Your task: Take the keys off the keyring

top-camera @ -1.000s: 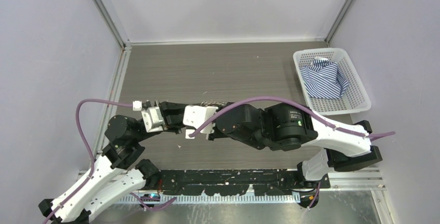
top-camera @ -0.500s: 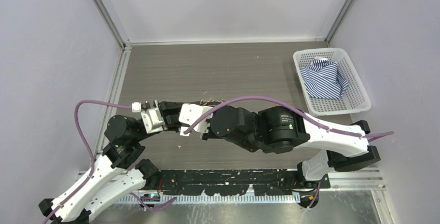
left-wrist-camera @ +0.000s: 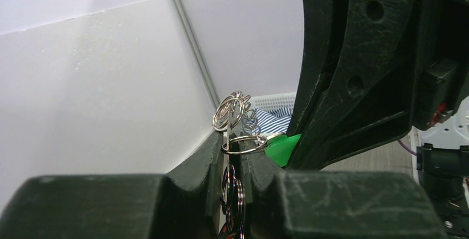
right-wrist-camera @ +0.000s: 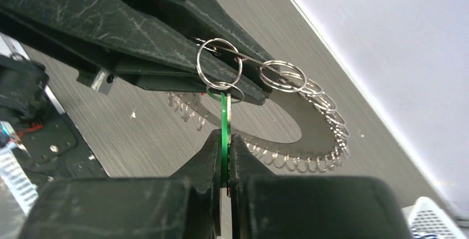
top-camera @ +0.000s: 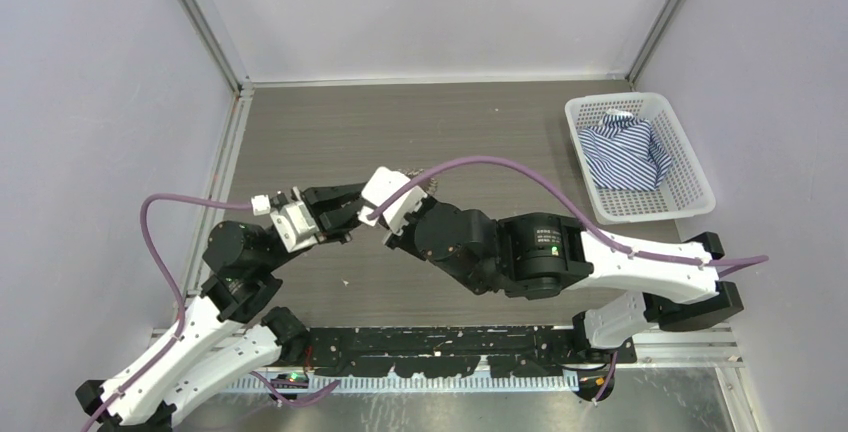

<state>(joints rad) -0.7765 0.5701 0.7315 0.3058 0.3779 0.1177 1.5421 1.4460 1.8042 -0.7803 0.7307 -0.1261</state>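
My left gripper is shut on the keyring, a flat grey band held in the air. Several small silvery rings hang on the band above the fingers. My right gripper is shut on the green key head, edge-on between its pads. In the right wrist view the keyring curves away as a loop strung with silvery rings, and the left fingers pinch it just above the green key. In the top view both grippers, left and right, meet mid-table.
A white basket holding a striped cloth stands at the right side of the table; it also shows in the left wrist view. Grey walls close the back and sides.
Both grippers have moved together away from the arm bases toward mid-table. The right wrist has swung and now points more toward the back. Both holds are kept.
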